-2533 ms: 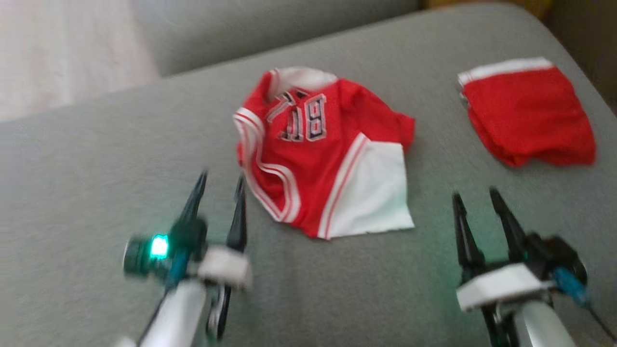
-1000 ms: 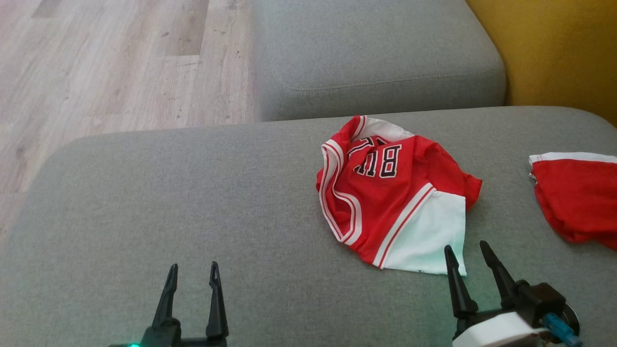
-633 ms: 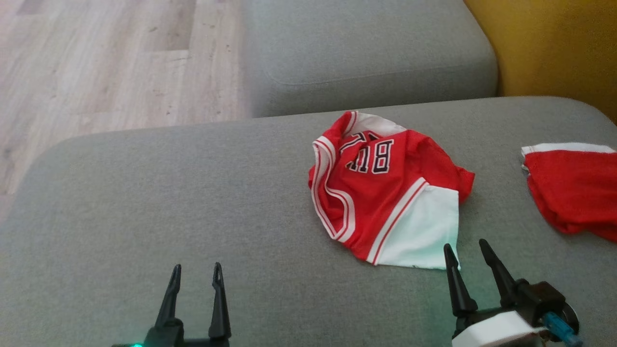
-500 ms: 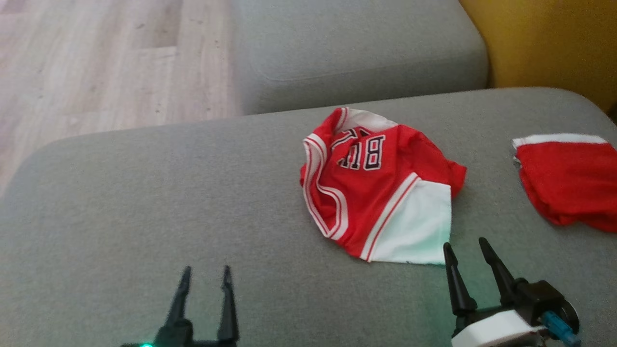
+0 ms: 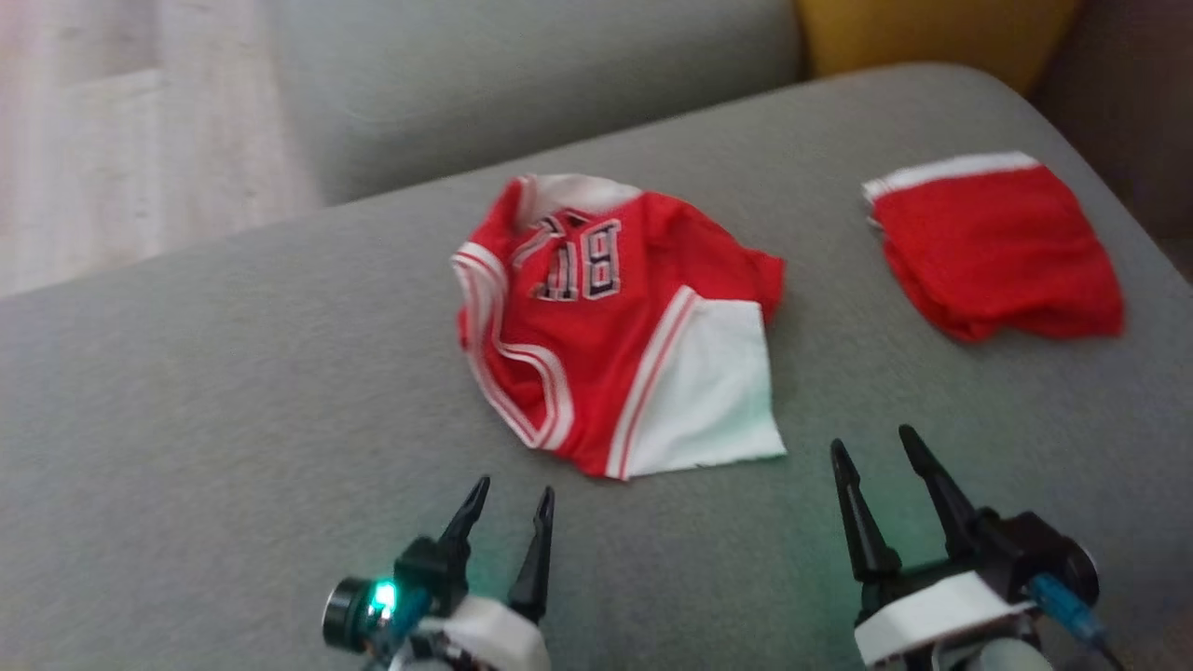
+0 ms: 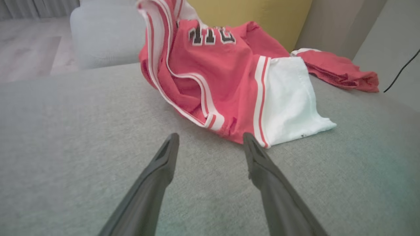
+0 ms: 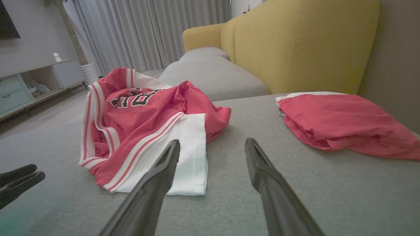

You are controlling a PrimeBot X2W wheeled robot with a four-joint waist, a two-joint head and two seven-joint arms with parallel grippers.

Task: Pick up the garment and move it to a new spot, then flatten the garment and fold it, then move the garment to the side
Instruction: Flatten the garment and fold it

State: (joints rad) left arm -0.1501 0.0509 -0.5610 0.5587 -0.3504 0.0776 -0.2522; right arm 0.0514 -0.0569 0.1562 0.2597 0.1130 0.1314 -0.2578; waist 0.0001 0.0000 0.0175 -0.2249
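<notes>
The garment (image 5: 596, 317), a crumpled red mesh jersey with a white panel, red-and-white striped trim and black lettering, lies bunched near the middle of the grey fabric sofa seat (image 5: 233, 391). Its white panel points toward the robot, and the lettered part lies on the far side. Part of the striped edge stands up in a fold at the garment's left.

The left hand (image 5: 514, 489) hovers just short of the garment's near edge, its two dark fingers spread apart and holding nothing; in the left wrist view the fingertips sit close to the striped hem without touching it. The right hand (image 5: 871, 440) is also spread wide and empty, just beside the near corner of the white panel and above bare cushion.

A second piece of plain red cloth with a white band (image 5: 997, 247) lies apart from the garment, toward the seat's right end. A mustard-yellow upholstered backrest (image 7: 295, 42) rises behind it, and pale wooden floor (image 5: 112, 158) shows beyond the seat's left side.
</notes>
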